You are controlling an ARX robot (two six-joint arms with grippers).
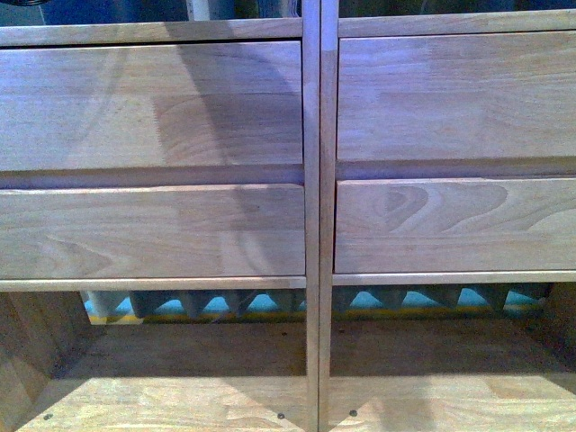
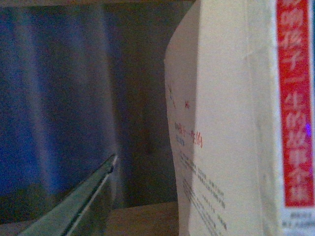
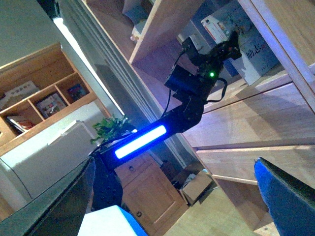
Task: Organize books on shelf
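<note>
Left arm's up inside the large light-wood shelving unit (image 1: 153, 108). My left wrist camera is filled by the white paperback with the red spine band and Chinese characters (image 2: 231, 123). It's upright with its spine toward me, which I'd judge is right for a shelved book, since the title can be read.

One grey-green finger (image 2: 86, 204) of my left gripper (image 3: 231, 43) shows beside the book, apart from the cover. The other finger is hidden, so I can't tell whether I'm pinching the book or have let go. Its bottom edge is out of frame, so I can't confirm it's seated on the wooden compartment floor (image 2: 142, 216). I can't pick out the thicker book.

There's dark open space beside the cover, enough, I reckon, to back straight out. The shelf boards around my wrist are the edges to mind.

My right gripper (image 3: 174, 167) hangs low with its jaws spread wide and nothing between them. It's well apart from the left arm's blue light strip (image 3: 140, 140). The front view shows mainly drawer fronts, the central upright (image 1: 319, 225) and the open compartments below.
</note>
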